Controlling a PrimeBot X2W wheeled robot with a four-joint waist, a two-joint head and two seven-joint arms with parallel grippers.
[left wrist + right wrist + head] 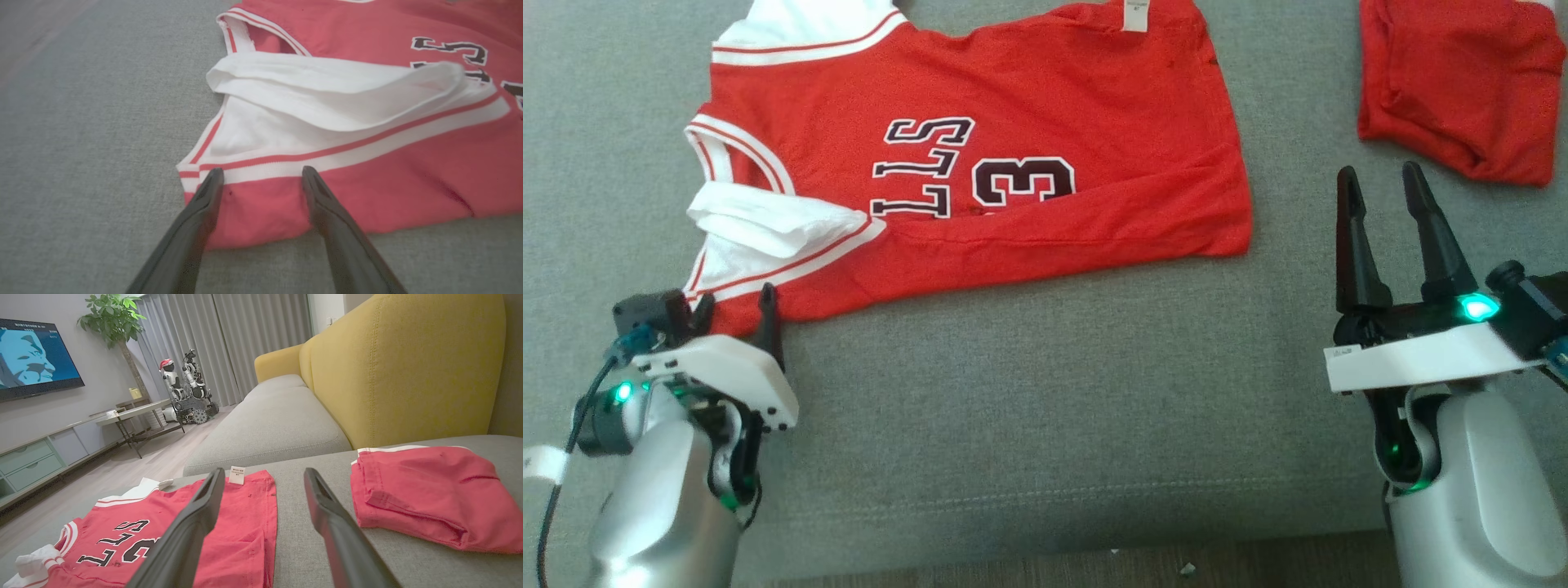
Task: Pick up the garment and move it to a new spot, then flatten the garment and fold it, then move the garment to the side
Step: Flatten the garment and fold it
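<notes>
The garment [1045, 131] is a red jersey with white trim and dark lettering, spread across the grey sofa seat; its near white sleeve is folded back over itself. My left gripper [734, 309] stands open at the jersey's near left corner, its fingertips over the red hem below the striped armhole [261, 163]. My right gripper [1382, 181] is open above bare cushion, right of the jersey's bottom hem [253, 522], with nothing between its fingers.
A second red garment [1462, 82], folded, lies at the far right of the seat [425, 498]. The cushion's front edge [1045, 498] runs near the bottom. A yellow backrest [400, 367], a TV and another robot show in the room beyond.
</notes>
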